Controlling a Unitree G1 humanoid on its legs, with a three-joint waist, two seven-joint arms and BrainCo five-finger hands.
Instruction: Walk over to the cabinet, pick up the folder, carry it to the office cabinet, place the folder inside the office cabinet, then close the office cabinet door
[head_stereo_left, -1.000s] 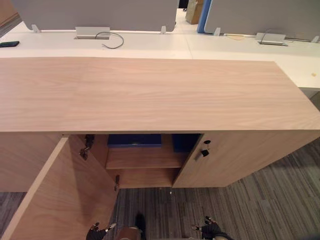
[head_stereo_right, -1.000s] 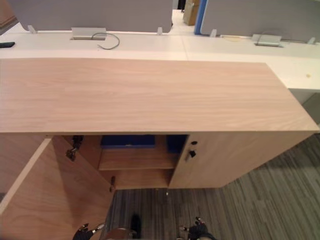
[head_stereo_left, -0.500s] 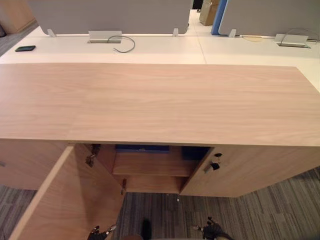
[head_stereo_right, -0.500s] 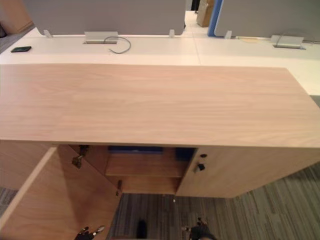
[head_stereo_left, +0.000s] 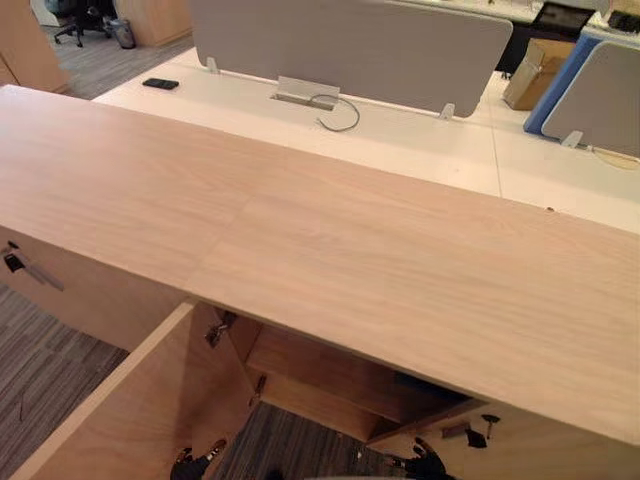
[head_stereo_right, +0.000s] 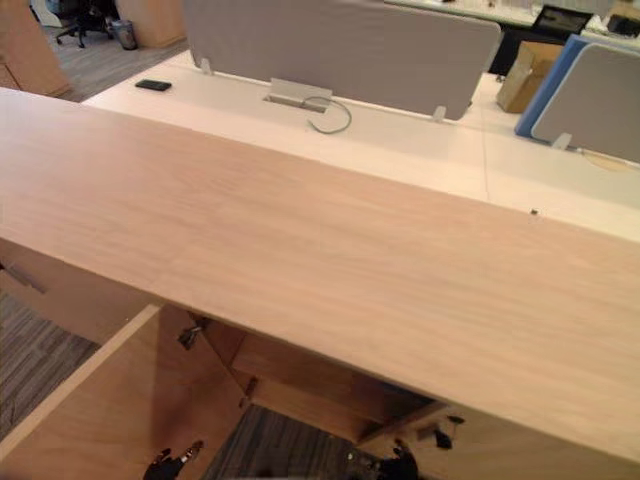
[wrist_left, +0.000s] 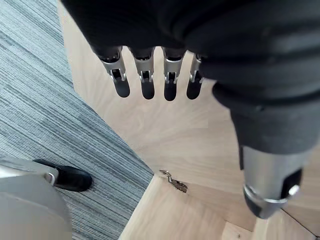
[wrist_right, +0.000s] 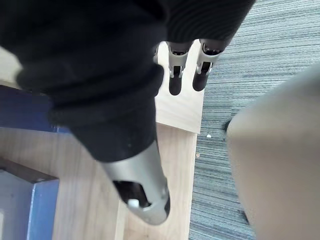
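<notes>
Right wrist view: dark blue folder (wrist_right: 24, 109)

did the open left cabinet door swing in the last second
No. The whole view turned, so the camera moved; the door stands open at much the same angle to the cabinet top as before.

The light-wood office cabinet (head_stereo_left: 400, 280) stands with its left door (head_stereo_left: 140, 410) swung wide open and its right door (head_stereo_left: 560, 460) closed, while the dark blue folder (wrist_right: 25, 107) lies flat on a wooden shelf (wrist_right: 75, 200) inside it.
</notes>
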